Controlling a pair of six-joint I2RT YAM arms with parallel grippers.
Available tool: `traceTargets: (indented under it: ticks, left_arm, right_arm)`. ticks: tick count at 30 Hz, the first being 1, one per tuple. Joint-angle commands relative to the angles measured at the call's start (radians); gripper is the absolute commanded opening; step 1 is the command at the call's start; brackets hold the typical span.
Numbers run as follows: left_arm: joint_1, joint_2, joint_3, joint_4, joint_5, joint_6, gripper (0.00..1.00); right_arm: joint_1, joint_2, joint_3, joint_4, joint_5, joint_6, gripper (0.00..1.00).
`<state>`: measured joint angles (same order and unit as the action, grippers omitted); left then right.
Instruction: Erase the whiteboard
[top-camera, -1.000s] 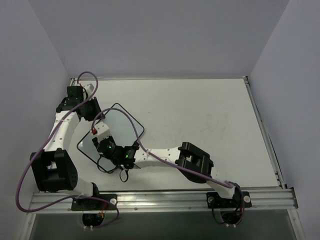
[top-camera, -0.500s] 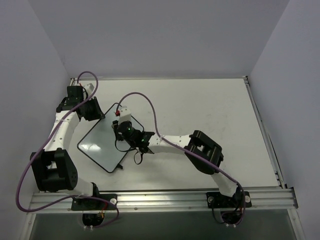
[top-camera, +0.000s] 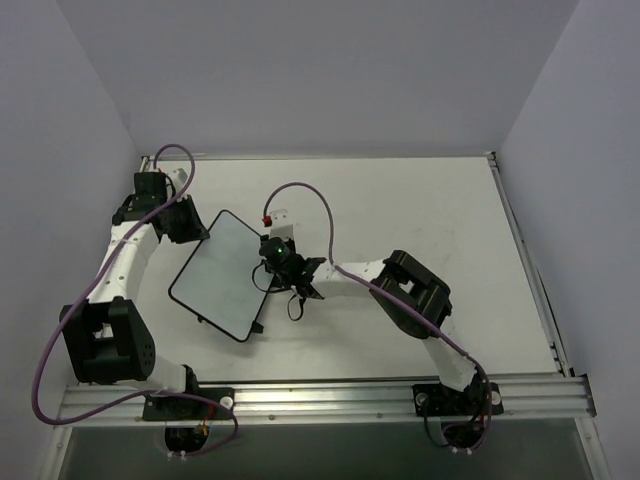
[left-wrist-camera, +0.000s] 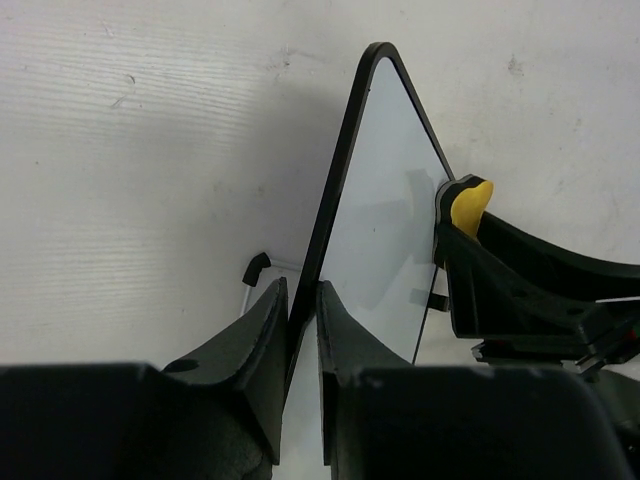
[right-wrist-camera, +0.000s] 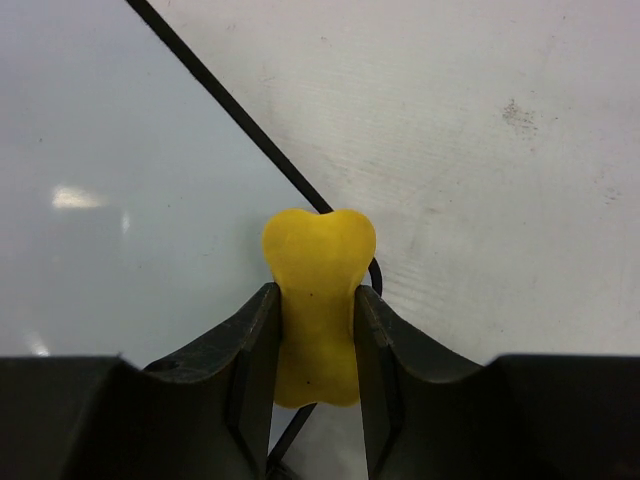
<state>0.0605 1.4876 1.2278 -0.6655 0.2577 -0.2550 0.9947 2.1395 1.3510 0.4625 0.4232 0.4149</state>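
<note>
1. A top view shows two robot arms at the near edge of a pale desk (top-camera: 430, 200) with plain walls around it. The whiteboard (top-camera: 220, 275) is on the left half of the desk, turned at an angle, with one corner pointing far and one pointing near.
2. The left gripper (left-wrist-camera: 300, 300) is at the board's far-left edge. Its jaws are clenched on the thin black frame, pinning the board in place. A small black foot shows just beside the jaws.
3. The right gripper (right-wrist-camera: 315, 300) reaches in from the right. Its jaws are clamped on a small yellow block (right-wrist-camera: 318, 250), which serves as the eraser.
4. The block sits at the board's right edge, over the black frame, half above the glossy surface and half above the bare desk. Whether it presses on the board cannot be told.
5. In all three views the board's surface reads as plain white with only light reflections and shadows. No handwriting shows (faint strokes could be too small to see from above).
6. Judging by this, the writing looks largely or fully gone. What remains is more wiping across the board, then letting go of the board and setting the block down.
</note>
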Motion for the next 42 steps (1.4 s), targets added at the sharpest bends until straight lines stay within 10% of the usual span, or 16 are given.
traceTargets:
  ticks: [1,28,42]
  left_arm:
    - [-0.028,-0.004,-0.008,-0.088,0.060,-0.023,0.02]
    - [-0.050,-0.070,-0.044,-0.111,0.029,-0.053,0.03]
    - [-0.050,-0.142,-0.056,-0.147,-0.003,-0.076,0.19]
  right_arm:
    - [0.123,0.036,0.028,-0.094,0.009,-0.007,0.00]
    - [0.400,-0.023,0.135,-0.171,-0.037,-0.024,0.00]
    - [0.400,-0.066,0.102,-0.173,-0.008,-0.018,0.00]
